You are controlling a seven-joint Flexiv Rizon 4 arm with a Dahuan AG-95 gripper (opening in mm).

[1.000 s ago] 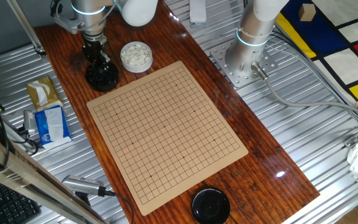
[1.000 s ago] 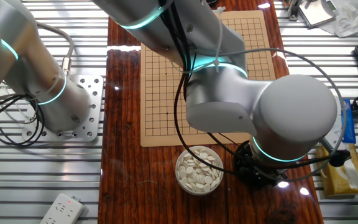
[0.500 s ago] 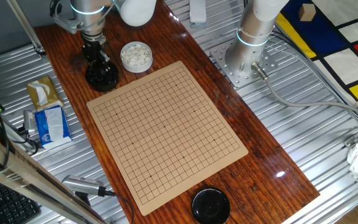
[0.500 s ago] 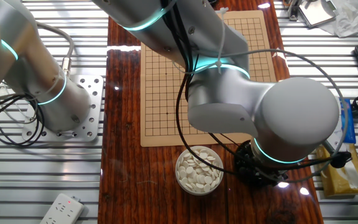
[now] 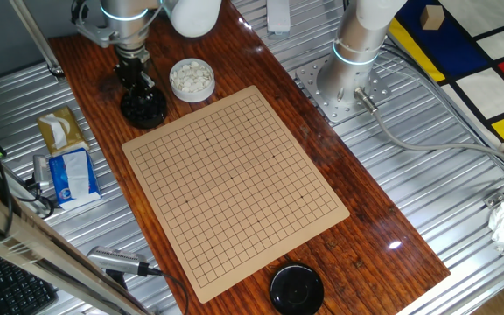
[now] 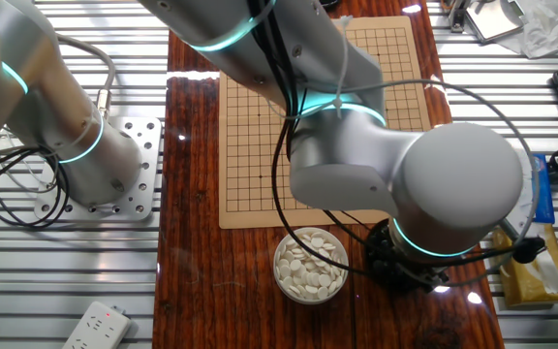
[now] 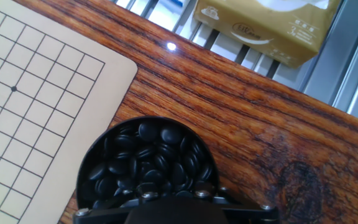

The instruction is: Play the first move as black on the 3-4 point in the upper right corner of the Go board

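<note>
The black bowl (image 7: 98, 171) is full of glossy black stones (image 7: 148, 155). It stands on the wood just off a corner of the Go board (image 7: 36, 112). My gripper (image 5: 141, 87) reaches straight down into this bowl (image 5: 143, 109), with its fingertips among the stones at the bottom edge of the hand view. The stones and the hand's body hide how the jaws stand and whether a stone is held. The board (image 5: 234, 184) carries no stones, and all its grid crossings are bare. In the other fixed view my arm (image 6: 405, 184) covers most of the bowl.
A bowl of white stones (image 5: 191, 79) stands beside the black bowl and also shows in the other fixed view (image 6: 310, 265). A black lid (image 5: 297, 289) lies at the board's near end. A tissue box (image 7: 266, 25) and a blue packet (image 5: 70, 175) sit off the wood.
The gripper stays down in the black bowl. The arm's wrist shifts only slightly in the other fixed view.
</note>
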